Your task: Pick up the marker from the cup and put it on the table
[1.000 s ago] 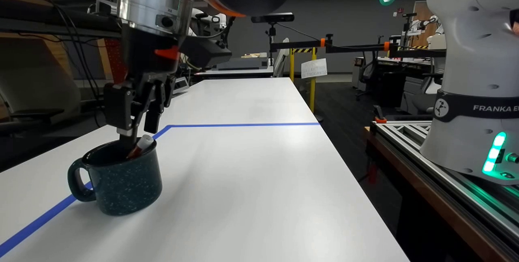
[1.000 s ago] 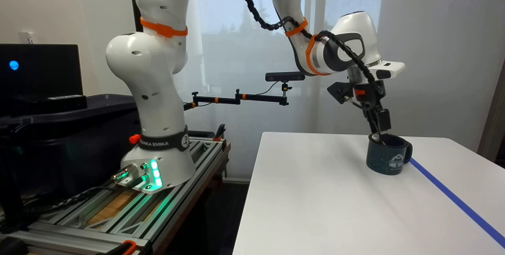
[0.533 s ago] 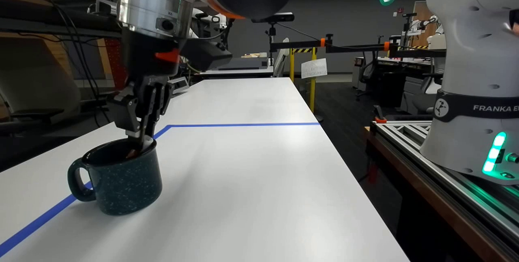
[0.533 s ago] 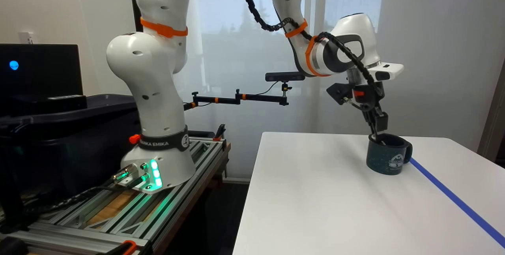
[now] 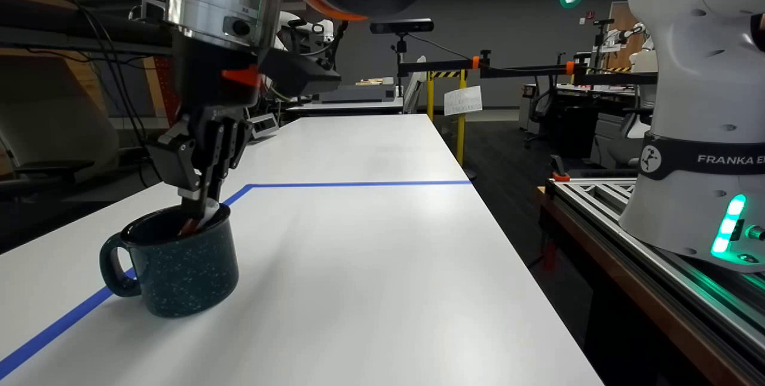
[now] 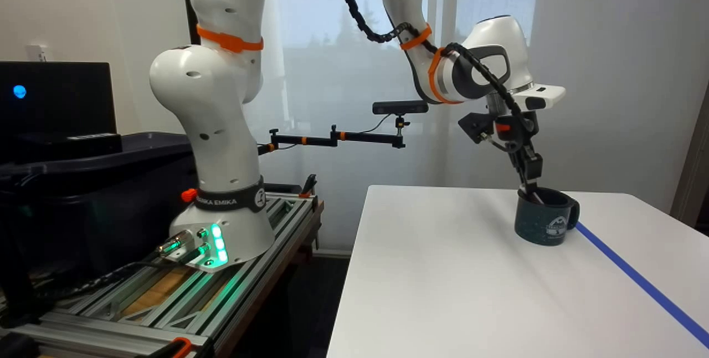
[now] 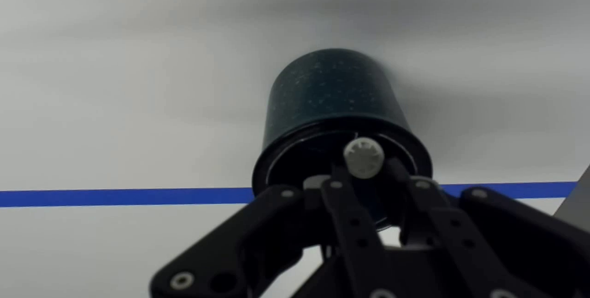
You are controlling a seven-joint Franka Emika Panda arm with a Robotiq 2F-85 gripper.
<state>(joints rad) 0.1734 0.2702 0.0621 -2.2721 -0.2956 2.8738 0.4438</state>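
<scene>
The cup (image 5: 185,272), dark teal with pale speckles, stands upright on the white table (image 5: 382,278) in both exterior views. Leaning inside it near the rim is the marker, whose pale end (image 7: 364,157) faces the camera in the wrist view; a reddish-brown stretch of it shows below that end in an exterior view. My gripper (image 5: 196,204) reaches down into the cup's mouth, its fingertips on either side of the marker just under the pale end, shut on it. The marker's lower part is hidden by the cup wall.
The cup's loop handle (image 5: 118,266) sits over a blue tape line (image 5: 66,326) on the table. A robot base (image 6: 227,230) stands on a metal-framed bench beside the table. A camera on a boom arm (image 6: 400,107) rises beyond the table.
My gripper's fingers have come together around the marker, from wide apart to shut. The marker's pale end has shifted slightly toward the fingers. The cup has stayed in place.
</scene>
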